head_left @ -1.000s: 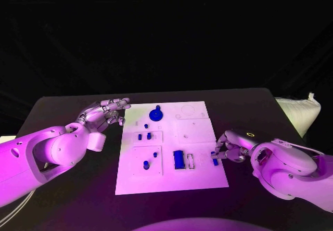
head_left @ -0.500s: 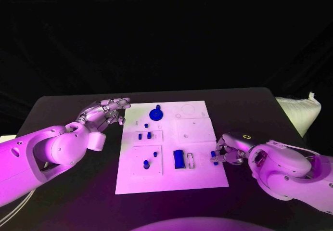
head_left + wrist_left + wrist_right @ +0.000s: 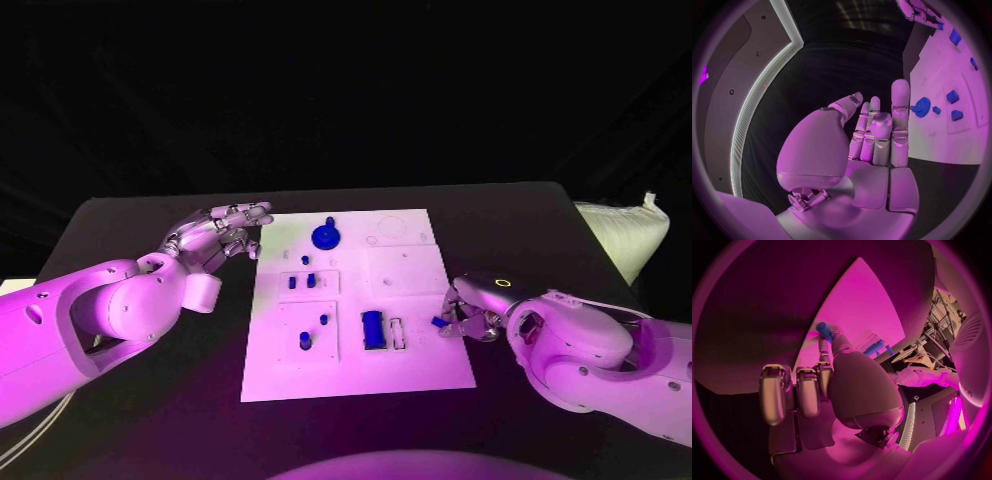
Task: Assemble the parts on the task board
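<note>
The white task board [image 3: 411, 265] lies mid-table. On it are a round blue piece [image 3: 327, 237], a tall blue block [image 3: 372, 329] and several small blue parts such as one [image 3: 306, 341] near the left side. My right hand [image 3: 472, 308] is at the board's right edge and pinches a small blue part [image 3: 438, 322] just over that edge. In the right wrist view the same blue part [image 3: 822, 330] sits at the fingertips over the board [image 3: 861, 300]. My left hand [image 3: 221, 236] hovers open beside the board's far left corner, fingers straight [image 3: 900, 110], holding nothing.
A white bag [image 3: 623, 235] lies off the table's right side. Black table surface [image 3: 159, 400] runs on both sides of the board. The left wrist view shows the round blue piece [image 3: 921, 106] and my right hand [image 3: 920, 12] far across the board.
My right hand has shifted slightly toward the board with the small blue part, which now sits a little farther in. The left hand has not moved.
</note>
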Robot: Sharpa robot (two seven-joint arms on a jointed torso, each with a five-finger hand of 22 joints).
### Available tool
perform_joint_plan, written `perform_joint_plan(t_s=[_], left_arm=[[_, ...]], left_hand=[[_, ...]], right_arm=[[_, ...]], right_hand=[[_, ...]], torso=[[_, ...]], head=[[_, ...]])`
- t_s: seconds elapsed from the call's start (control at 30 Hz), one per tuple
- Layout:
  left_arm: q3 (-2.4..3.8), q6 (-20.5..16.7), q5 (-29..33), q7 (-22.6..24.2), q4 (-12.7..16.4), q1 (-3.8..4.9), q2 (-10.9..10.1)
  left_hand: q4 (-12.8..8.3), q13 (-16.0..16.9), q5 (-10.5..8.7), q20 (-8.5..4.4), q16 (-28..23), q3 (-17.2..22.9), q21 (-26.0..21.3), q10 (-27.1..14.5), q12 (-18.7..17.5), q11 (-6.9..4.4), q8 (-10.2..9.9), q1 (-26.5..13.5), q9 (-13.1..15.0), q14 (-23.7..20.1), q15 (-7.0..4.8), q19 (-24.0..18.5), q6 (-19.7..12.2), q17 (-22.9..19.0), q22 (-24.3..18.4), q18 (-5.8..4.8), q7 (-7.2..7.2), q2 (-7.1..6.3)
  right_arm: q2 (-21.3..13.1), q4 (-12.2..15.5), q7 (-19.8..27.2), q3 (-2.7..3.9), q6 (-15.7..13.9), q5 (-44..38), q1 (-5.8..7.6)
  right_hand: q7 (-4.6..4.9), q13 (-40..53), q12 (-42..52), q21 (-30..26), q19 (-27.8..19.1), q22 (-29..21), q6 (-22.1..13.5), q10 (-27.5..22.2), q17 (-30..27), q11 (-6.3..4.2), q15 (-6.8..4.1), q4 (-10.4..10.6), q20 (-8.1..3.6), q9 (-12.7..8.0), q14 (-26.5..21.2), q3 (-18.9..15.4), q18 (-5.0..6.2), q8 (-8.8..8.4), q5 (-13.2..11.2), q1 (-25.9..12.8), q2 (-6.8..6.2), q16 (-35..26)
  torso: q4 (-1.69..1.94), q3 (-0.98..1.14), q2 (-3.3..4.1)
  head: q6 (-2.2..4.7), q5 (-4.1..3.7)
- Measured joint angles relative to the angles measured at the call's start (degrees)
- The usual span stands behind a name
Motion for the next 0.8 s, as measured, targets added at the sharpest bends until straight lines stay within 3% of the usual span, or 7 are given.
perform_joint_plan(t_s=[0.27, 0.4, 0.57, 0.67, 0.8], left_arm=[[-0.01, 0.01, -0.04, -0.02, 0.02, -0.01, 0.0], [-0.01, 0.01, -0.06, -0.04, 0.02, -0.01, -0.04], [-0.01, 0.01, -0.07, -0.05, 0.04, -0.01, -0.05], [-0.01, 0.01, -0.08, -0.06, 0.04, -0.01, -0.05], [-0.01, 0.01, -0.09, -0.07, 0.04, -0.01, -0.08]], left_hand=[[0.0, 0.0, 0.0, 0.0, 0.0, 0.0, 0.0, 0.0, 0.21, 0.0, 0.0, 0.0, 0.0, 0.0, 0.0, 0.0, 0.0, -0.02, 0.0, -0.01, 0.0, 0.0], [0.0, 0.0, 0.0, 0.0, 0.0, 0.0, 0.0, -0.21, 0.42, -0.2, 0.0, 0.0, 0.0, 0.0, 0.0, 0.0, 0.0, -0.12, 0.0, 0.0, 0.0, 0.0], [0.0, 0.05, 0.0, 0.0, 0.0, 0.0, 0.0, -0.21, 0.42, -0.21, 0.0, 0.0, 0.0, 0.0, 0.0, 0.0, 0.0, -0.12, 0.0, 0.0, 0.0, 0.0], [0.0, 0.05, 0.0, 0.0, 0.0, 0.0, -0.19, -0.21, 0.42, -0.2, 0.0, 0.01, 0.0, 0.0, 0.0, 0.0, 0.0, -0.12, -0.02, 0.0, 0.0, 0.01], [0.0, 0.04, 0.0, 0.0, 0.0, 0.0, -0.33, -0.2, 0.42, -0.2, 0.0, 0.22, 0.0, 0.0, 0.0, 0.0, 0.0, -0.12, -0.1, 0.0, 0.0, 0.23]], right_arm=[[1.45, -0.01, 0.03, 0.44, 2.32, -4.69, -0.49], [1.76, 0.08, 0.1, 0.49, 2.74, -5.94, -0.61], [1.8, 0.26, 0.11, 0.43, 2.34, -6.06, -0.78], [1.71, 0.42, 0.09, 0.34, 1.55, -5.54, -0.91], [1.49, 0.62, -0.03, 0.28, 0.37, -4.28, -1.04]], right_hand=[[0.09, 0.97, -0.27, 0.0, 0.0, 0.02, 0.49, 0.0, -0.01, 0.0, 0.0, -1.96, 0.0, -0.83, 0.0, 2.84, 0.0, -1.01, -0.42, 0.58, -0.58, 0.0], [0.3, 0.99, -0.37, 0.0, 0.0, 0.04, 0.7, 0.0, -0.01, 0.0, 0.0, -2.32, 0.0, -1.18, 0.0, 4.89, 0.0, -1.35, 2.56, 0.58, -0.58, 0.0], [0.18, 0.27, -0.13, 0.27, 0.0, 0.04, 0.81, 0.0, -0.01, 0.0, 0.0, -1.43, 0.0, -1.36, 0.0, 8.61, 0.0, -1.89, 4.07, -1.03, 1.03, 0.21], [0.31, -1.5, 0.03, 0.27, 0.0, 0.04, 1.03, 0.0, -0.01, 0.0, 0.0, -0.78, 0.0, -1.55, 0.0, 12.67, 0.0, -2.38, 4.27, -1.17, 1.17, 0.23], [0.34, -2.22, 0.11, 0.27, 0.0, 0.03, 1.06, 0.0, 0.01, 0.0, 0.0, -0.66, 0.0, -1.78, 0.0, 15.08, 0.0, -2.97, 4.27, -1.28, 1.23, 0.23]], torso=[[0.04, -0.01, -0.01], [0.03, 0.0, -0.01], [0.0, 0.01, -0.02], [0.01, 0.03, -0.02], [0.03, 0.04, -0.02]], head=[[-0.15, 0.05], [-0.18, 0.12], [-0.18, 0.16], [-0.18, 0.14], [-0.2, 0.13]])
